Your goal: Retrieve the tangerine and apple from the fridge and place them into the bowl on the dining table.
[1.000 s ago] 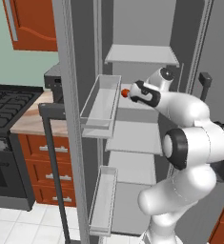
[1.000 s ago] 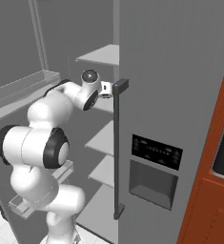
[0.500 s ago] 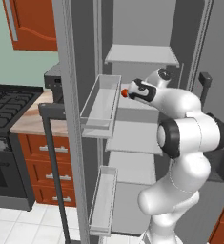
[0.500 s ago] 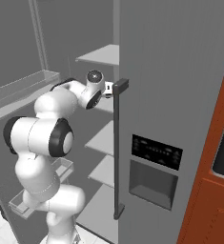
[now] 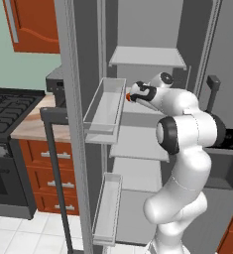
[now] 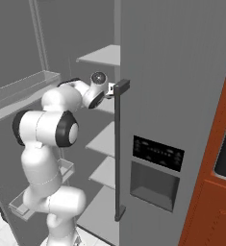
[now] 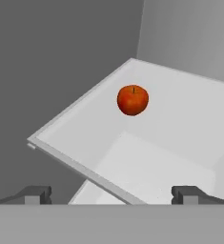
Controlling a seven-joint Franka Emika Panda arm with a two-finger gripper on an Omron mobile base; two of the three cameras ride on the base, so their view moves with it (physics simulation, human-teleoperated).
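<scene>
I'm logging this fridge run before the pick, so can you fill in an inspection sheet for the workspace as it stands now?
Surface: white fridge shelf, bare apart from the fruit.
Job's things: apple sits on the shelf, upright, stem up; fridge left door open, right door shut. Tangerine, bowl, dining table: nothing seen.
Clutter: nothing seen; door bins look empty.
Grippers: gripper open, jaws wide apart, short of the apple, holding nothing.
Cables: nothing seen.
Surroundings: stove and red-brown drawers left of the fridge; dispenser panel on the shut door.
</scene>
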